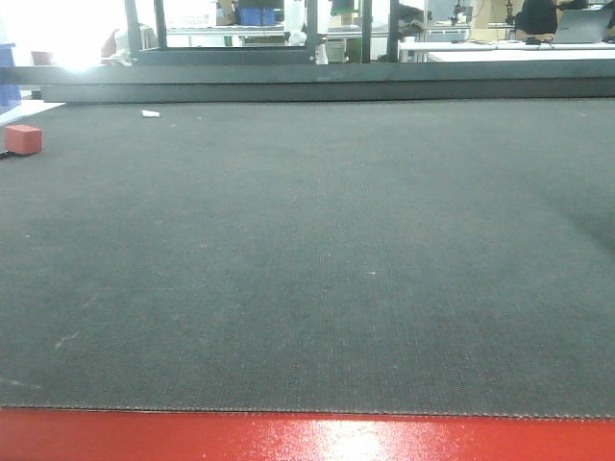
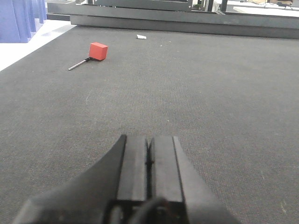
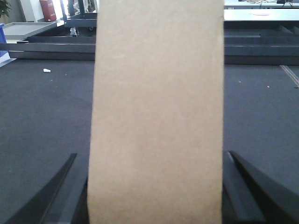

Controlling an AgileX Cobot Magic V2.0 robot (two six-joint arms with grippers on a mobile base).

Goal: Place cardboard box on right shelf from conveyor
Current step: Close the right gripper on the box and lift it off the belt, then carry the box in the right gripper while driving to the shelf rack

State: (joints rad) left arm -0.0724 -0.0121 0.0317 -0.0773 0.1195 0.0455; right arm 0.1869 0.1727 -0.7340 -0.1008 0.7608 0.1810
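Note:
A plain tan cardboard box (image 3: 156,116) fills the middle of the right wrist view from top to bottom. My right gripper (image 3: 152,156) is shut on it, one dark finger against each side of the box. Behind it lies the dark-grey conveyor (image 3: 42,112). My left gripper (image 2: 148,140) is shut with nothing between its pads and hovers low over the belt. In the front view the conveyor (image 1: 307,250) with its glossy red front edge (image 1: 307,437) shows neither gripper nor the box. The right shelf is out of view.
A small red block (image 1: 23,139) sits at the belt's far left, also red block (image 2: 98,51), with a thin metal rod (image 2: 78,65) beside it. A white scrap (image 1: 151,113) lies near the back. A dark frame rail (image 1: 327,82) runs along the belt's far edge.

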